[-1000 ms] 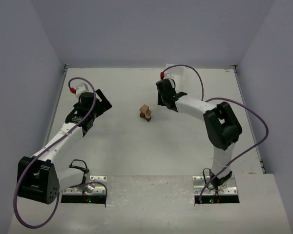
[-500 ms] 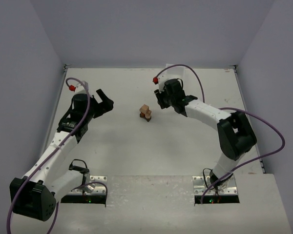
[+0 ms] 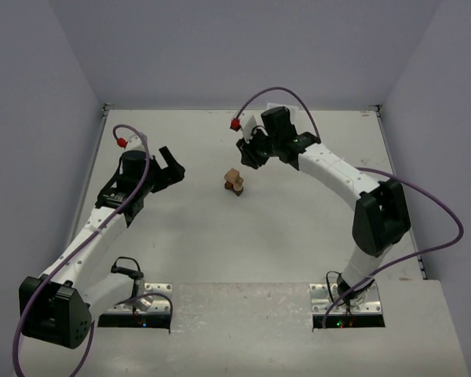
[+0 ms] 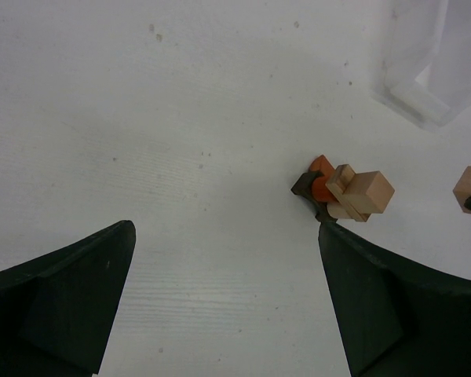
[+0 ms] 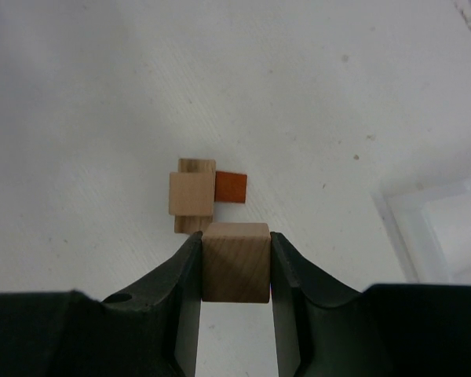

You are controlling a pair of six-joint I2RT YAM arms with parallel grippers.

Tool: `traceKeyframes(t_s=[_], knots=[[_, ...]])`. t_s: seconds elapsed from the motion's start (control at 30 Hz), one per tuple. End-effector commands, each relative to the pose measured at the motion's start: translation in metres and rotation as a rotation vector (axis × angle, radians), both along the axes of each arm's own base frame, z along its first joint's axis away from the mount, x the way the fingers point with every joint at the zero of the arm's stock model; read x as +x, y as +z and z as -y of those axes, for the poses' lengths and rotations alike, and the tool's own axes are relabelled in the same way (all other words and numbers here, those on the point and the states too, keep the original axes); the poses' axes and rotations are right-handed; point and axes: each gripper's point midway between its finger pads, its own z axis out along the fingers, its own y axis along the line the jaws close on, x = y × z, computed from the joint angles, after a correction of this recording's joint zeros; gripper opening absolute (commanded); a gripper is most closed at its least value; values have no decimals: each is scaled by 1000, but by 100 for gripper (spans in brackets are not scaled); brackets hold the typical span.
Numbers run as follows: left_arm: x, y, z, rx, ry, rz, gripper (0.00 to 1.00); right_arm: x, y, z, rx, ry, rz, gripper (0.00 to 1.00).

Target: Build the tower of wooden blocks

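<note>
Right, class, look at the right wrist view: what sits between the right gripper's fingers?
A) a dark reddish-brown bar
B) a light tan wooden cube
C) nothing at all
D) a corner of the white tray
B: the right gripper is shut on a light tan cube, its two fingers pressed against opposite sides of it.

No legible text, label, brand, number or sign anywhere, at least at this sharpness
</note>
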Motion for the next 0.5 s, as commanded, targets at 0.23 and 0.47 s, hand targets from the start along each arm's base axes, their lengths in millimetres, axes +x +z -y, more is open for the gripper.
traceKeyframes(t_s=[0.23, 0.47], knots=[[12, 23, -4, 25, 17, 87, 100, -22, 18, -40, -9, 183, -81, 11], [10, 18, -15, 50, 74, 74, 100, -20, 10, -55, -39, 184, -100, 10]])
